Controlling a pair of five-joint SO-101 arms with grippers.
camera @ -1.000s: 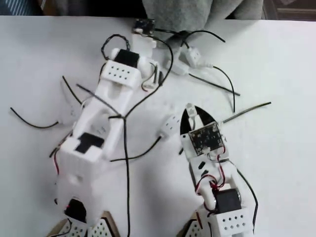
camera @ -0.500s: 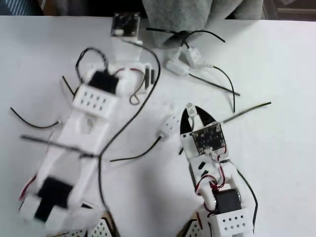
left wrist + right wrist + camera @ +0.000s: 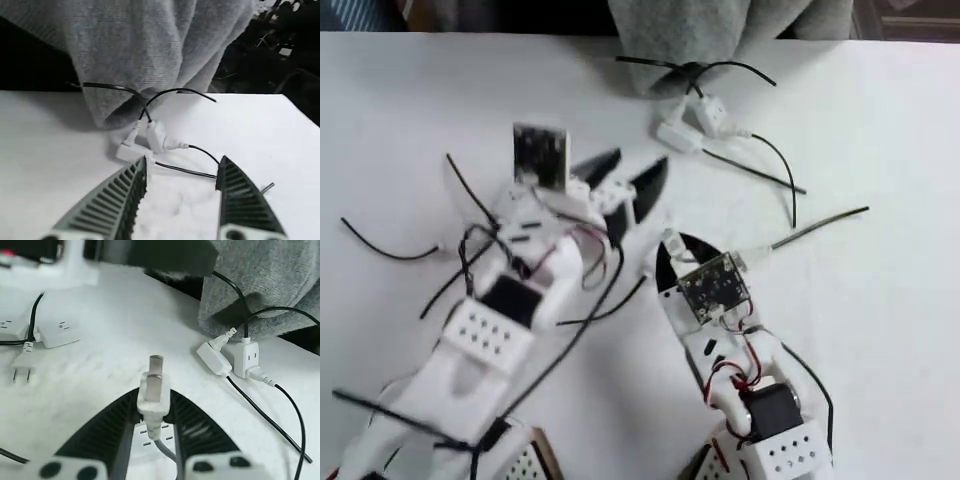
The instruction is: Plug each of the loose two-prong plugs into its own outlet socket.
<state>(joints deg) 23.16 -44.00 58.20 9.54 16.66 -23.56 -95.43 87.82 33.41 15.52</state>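
**A:** Closest in, the right gripper (image 3: 153, 411) has its black ribbed jaws pinching a white two-prong plug (image 3: 151, 390) by the body. The metal prongs stick out past the fingertips and a grey cord trails back between the jaws.

**B:** And right beneath those jaws lies a flat white outlet socket block (image 3: 149, 436) on the white table (image 3: 115, 315). Whether plug and block touch, I can't tell.

**A:** Up to the high view now. The left gripper (image 3: 641, 158) sits just beside the right one, a little farther out, dark jaws spread wide with nothing between them.

**B:** Its own wrist camera agrees: the ribbed fingers (image 3: 125, 195) are well apart, with bare tabletop in the gap.

**A:** Off to the side of the right gripper, a second loose white plug (image 3: 22, 366) lies flat on a black cord, near a small white square socket (image 3: 59, 333).

**B:** Farther out there's a white socket cube (image 3: 246, 358) with two slots on its face. A slim white connector (image 3: 214, 353) lies just beside it, and black cords curl away from both.

**A:** And at the far edge, a grey knit fabric (image 3: 150, 45) hangs down onto the table, with cords lying in front of it.
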